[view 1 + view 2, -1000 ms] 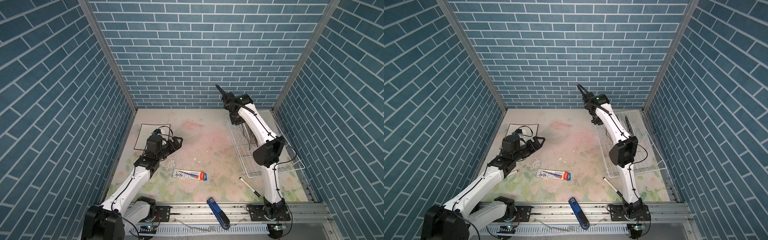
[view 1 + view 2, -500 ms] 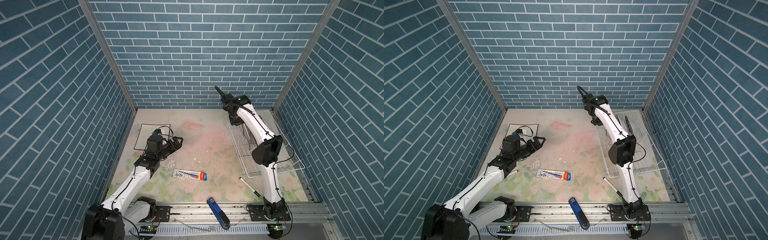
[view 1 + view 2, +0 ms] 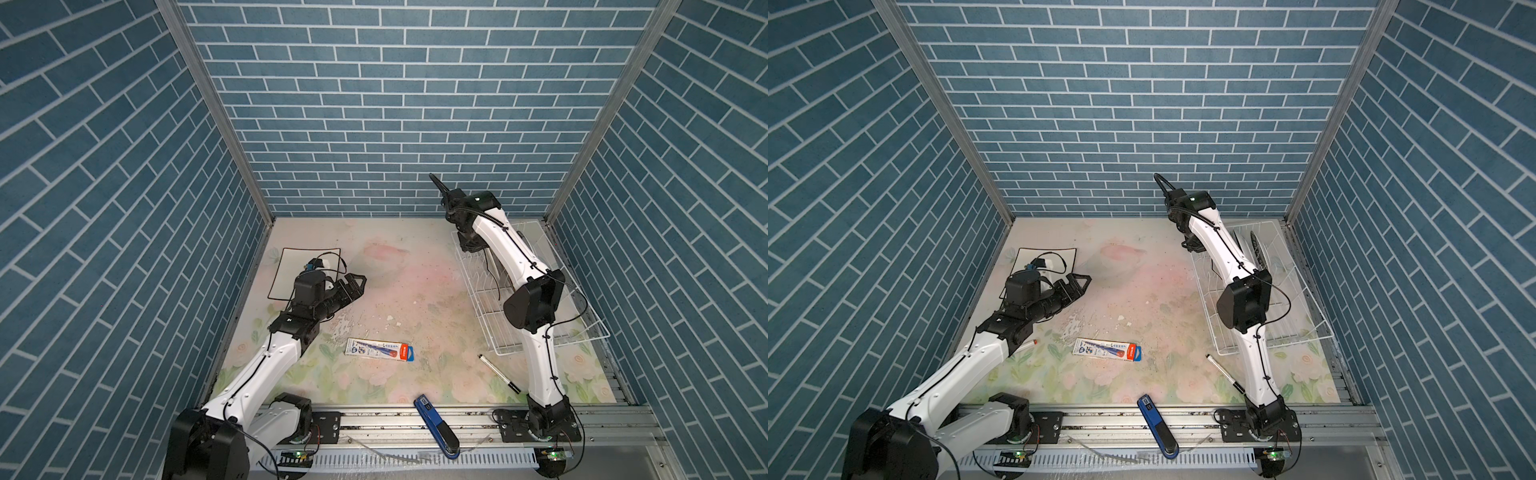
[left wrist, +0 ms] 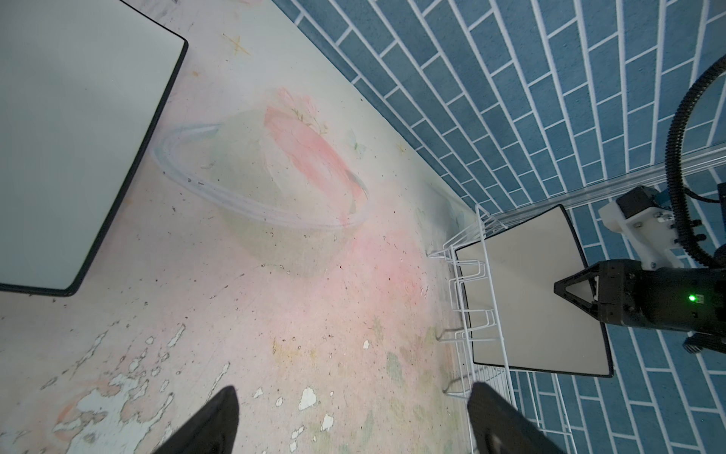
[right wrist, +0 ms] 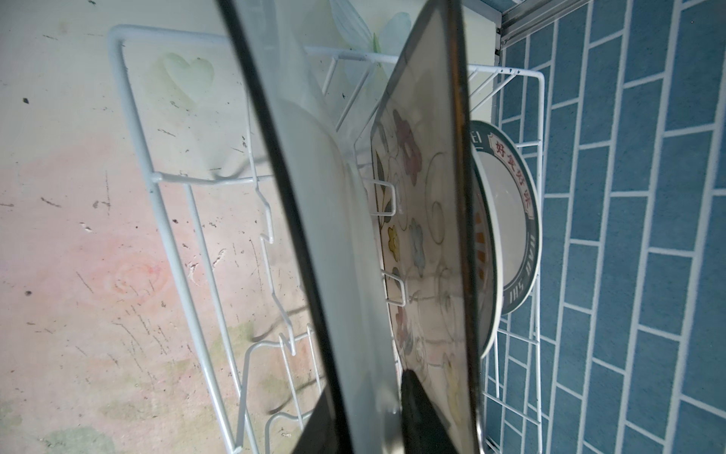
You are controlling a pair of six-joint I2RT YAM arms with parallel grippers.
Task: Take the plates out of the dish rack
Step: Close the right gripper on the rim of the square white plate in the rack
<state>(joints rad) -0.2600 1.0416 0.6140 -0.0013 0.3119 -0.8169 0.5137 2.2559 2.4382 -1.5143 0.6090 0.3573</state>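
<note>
The white wire dish rack (image 3: 582, 316) (image 3: 1304, 291) stands at the right of the table. Upright in its far end are a square white plate with a black rim (image 5: 326, 196) (image 4: 530, 291), a flowered square plate (image 5: 424, 196) and a round plate with a teal lettered rim (image 5: 514, 220). My right gripper (image 5: 365, 393) (image 3: 469, 245) reaches down over that end. Its fingers press both faces of the plain square plate's top edge. Another square white plate (image 3: 291, 270) (image 4: 78, 137) lies flat at the back left. My left gripper (image 4: 353, 393) (image 3: 361, 282) hovers open beside it, holding nothing.
A blue and orange packet (image 3: 380, 349) lies mid-table. A black-tipped pen (image 3: 496, 372) lies by the rack's near corner. A blue stapler-like tool (image 3: 436, 426) rests on the front rail. Blue brick walls close in the back and both sides.
The right gripper's fingers have drawn together onto the plain square plate in the rack. The left arm has not moved.
</note>
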